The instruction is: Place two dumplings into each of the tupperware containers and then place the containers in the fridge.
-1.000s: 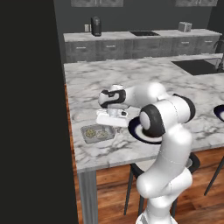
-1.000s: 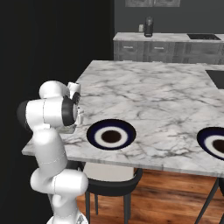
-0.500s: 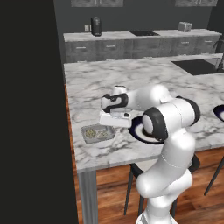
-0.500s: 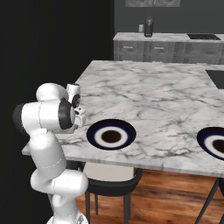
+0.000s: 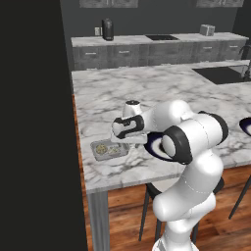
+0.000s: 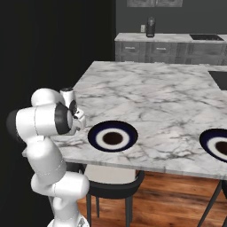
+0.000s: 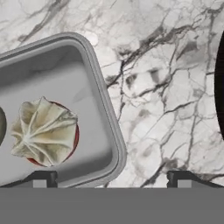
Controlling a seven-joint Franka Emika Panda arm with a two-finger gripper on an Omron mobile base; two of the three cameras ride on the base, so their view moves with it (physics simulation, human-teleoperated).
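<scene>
With 2 dumplings [image 5: 107, 149] seemingly in the tupperware container [image 5: 110, 151] near the counter's left edge, the gripper [image 7: 112, 177] hangs wide and empty above; fridge step remains.

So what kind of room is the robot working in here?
Most likely a home kitchen: a marble island counter with stools tucked under it, dark cabinets along the back wall, and a tupperware container holding dumplings.

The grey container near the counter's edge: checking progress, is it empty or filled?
Filled: two dumplings lie inside the container.
</scene>
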